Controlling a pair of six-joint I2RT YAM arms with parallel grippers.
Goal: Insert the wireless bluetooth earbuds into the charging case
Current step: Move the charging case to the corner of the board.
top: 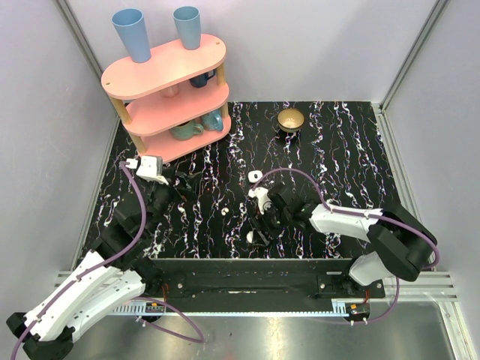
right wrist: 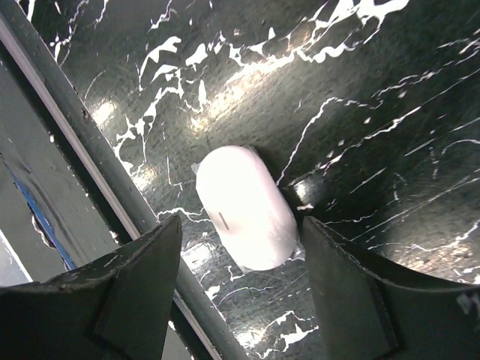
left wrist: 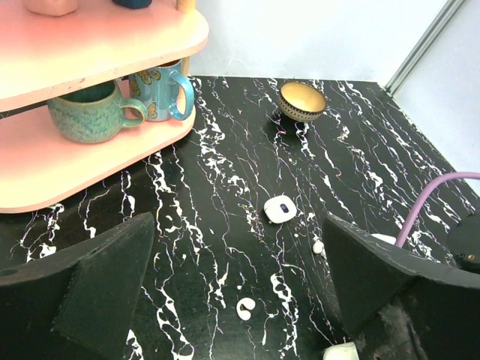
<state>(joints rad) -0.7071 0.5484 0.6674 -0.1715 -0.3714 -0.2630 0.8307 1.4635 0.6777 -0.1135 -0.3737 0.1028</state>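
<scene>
Two claws checked. Found right gripper (right wrist: 241, 223) with jaws apart, straddling the charging case (right wrist: 246, 210) without clamping it. Saw a bare gap on the 9 o'clock side; at 3 o'clock, cannot tell touching from just beside. Found left gripper (left wrist: 237, 225) spread wide, holding nothing, with only table (left wrist: 225, 150) between its fingers (left wrist: 97, 285).

Located the charging case lying flat as one closed pill shape, at 6 o'clock of the table in the top external view, just beside the near edge. Partly masked from above by the right gripper itself; seen plainly only in the right wrist view.

Located one earbud (left wrist: 245, 308) loose on the table, between 10 and 11 o'clock from the case, apart from both claws. Logged a smaller white speck (left wrist: 318, 246) at 2 o'clock from that earbud in the left wrist view, hard by a finger's edge and too small to name. Possibly the second earbud.

Logged a white rounded piece (left wrist: 279, 209) with a dark oval spot, at 12 o'clock from the case; kind not made out. Noted gold bowl (left wrist: 302, 101) at 1 o'clock beyond it. Noted pink shelf (left wrist: 90, 60) with two mugs (left wrist: 94, 114) at 11 o'clock of the table, upper tiers cut off in the left wrist view.
</scene>
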